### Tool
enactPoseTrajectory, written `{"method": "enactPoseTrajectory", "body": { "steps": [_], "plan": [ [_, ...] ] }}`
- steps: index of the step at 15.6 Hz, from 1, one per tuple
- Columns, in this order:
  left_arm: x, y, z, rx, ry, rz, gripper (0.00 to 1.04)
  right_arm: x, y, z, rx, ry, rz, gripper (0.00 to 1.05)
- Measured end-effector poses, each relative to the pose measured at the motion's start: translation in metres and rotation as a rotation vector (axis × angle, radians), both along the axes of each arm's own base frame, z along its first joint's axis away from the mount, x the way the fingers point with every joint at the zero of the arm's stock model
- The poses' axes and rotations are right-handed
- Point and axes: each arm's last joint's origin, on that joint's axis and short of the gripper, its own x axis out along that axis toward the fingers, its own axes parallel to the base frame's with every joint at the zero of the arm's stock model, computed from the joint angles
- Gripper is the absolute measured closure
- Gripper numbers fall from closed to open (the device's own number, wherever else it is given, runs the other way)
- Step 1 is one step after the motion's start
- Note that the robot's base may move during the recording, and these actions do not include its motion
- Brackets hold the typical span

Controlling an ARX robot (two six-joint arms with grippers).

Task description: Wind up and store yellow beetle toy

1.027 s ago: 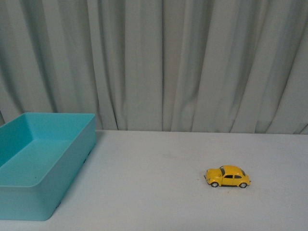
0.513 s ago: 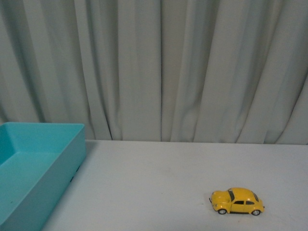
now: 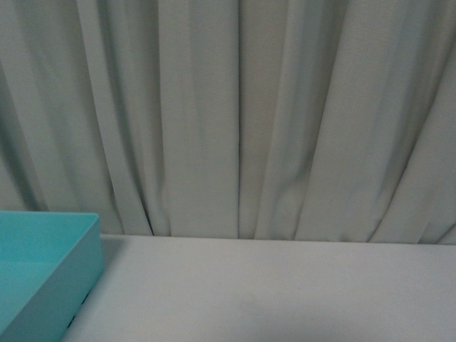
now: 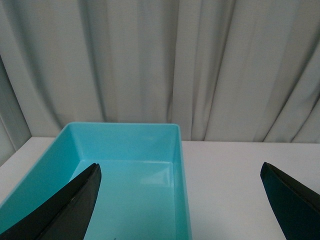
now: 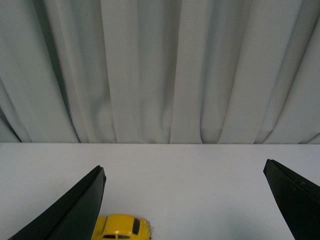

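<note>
The yellow beetle toy (image 5: 121, 228) shows only in the right wrist view, standing on the white table beside one dark finger, partly cut off by the frame edge. My right gripper (image 5: 182, 200) is open, its fingers wide apart with bare table between them. My left gripper (image 4: 180, 197) is also open, hovering over the right wall of the teal bin (image 4: 176, 150), with nothing between its fingers. In the front view the toy is out of sight and neither gripper appears.
The teal bin (image 3: 85, 249) sits at the table's left in the front view and looks empty in the left wrist view. A grey pleated curtain (image 3: 235, 114) hangs behind the white table (image 3: 285, 292).
The front view has tilted upward: the toy slid down and out of the picture, the bin sank toward the lower left corner, and more curtain fills the frame.
</note>
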Motion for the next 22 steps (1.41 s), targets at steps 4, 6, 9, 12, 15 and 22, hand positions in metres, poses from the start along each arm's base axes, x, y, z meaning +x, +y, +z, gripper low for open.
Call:
{"method": "enactPoseTrajectory", "body": {
  "steps": [4,6,9,12,15,22],
  "plan": [
    [0.0,0.0,0.0,0.0,0.002,0.0,0.07,0.0,0.0,0.0,0.0,0.005,0.0,0.07],
    [0.0,0.0,0.0,0.0,0.001,0.0,0.07,0.0,0.0,0.0,0.0,0.002,0.0,0.07],
    [0.0,0.0,0.0,0.0,0.001,0.0,0.07,0.0,0.0,0.0,0.0,0.002,0.0,0.07],
    [0.0,0.0,0.0,0.0,0.001,0.0,0.07,0.0,0.0,0.0,0.0,0.002,0.0,0.07],
    [0.0,0.0,0.0,0.0,0.001,0.0,0.07,0.0,0.0,0.0,0.005,0.001,0.008,0.07],
    [0.0,0.0,0.0,0.0,0.001,0.002,0.07,0.068,-0.075,0.031,0.15,-0.028,0.163,0.07]
  ]
}}
